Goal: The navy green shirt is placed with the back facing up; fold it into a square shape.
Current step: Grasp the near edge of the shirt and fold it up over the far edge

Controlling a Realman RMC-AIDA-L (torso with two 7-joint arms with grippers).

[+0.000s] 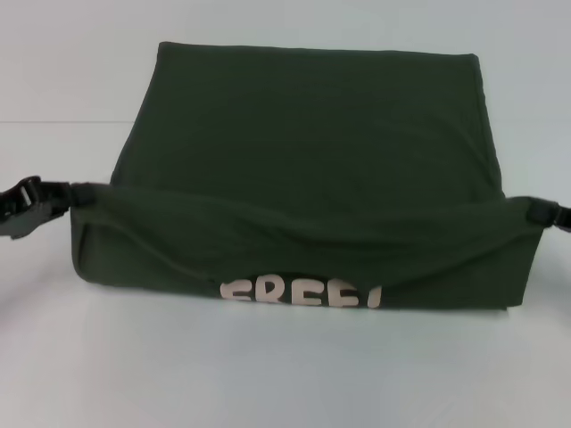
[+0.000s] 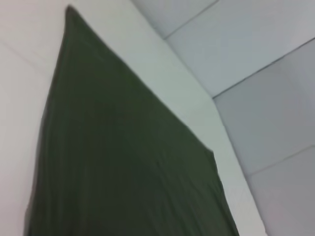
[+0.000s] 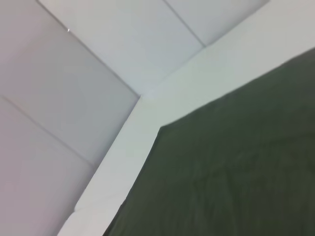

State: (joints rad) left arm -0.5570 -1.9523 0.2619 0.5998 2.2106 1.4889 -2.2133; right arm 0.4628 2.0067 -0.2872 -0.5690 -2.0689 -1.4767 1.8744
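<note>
Shirt [image 1: 303, 152], navy green, near hem lifted off bench [image 1: 268, 374], left gripper [image 1: 76, 192] and right gripper [image 1: 533, 212] jaws each clenched on a corner.

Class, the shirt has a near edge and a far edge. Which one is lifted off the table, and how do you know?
The near edge of the navy green shirt: the left hand and right hand hold it taut, exposing cream lettering beneath. The far edge lies flat.

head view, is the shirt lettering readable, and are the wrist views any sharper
Head view: soft focus; the cream lettering is half hidden under the lifted fold of the shirt, held taut between the left gripper and the right gripper. Left wrist view: blurred, plain green cloth. Right wrist view: equally blurred, no weave showing.
</note>
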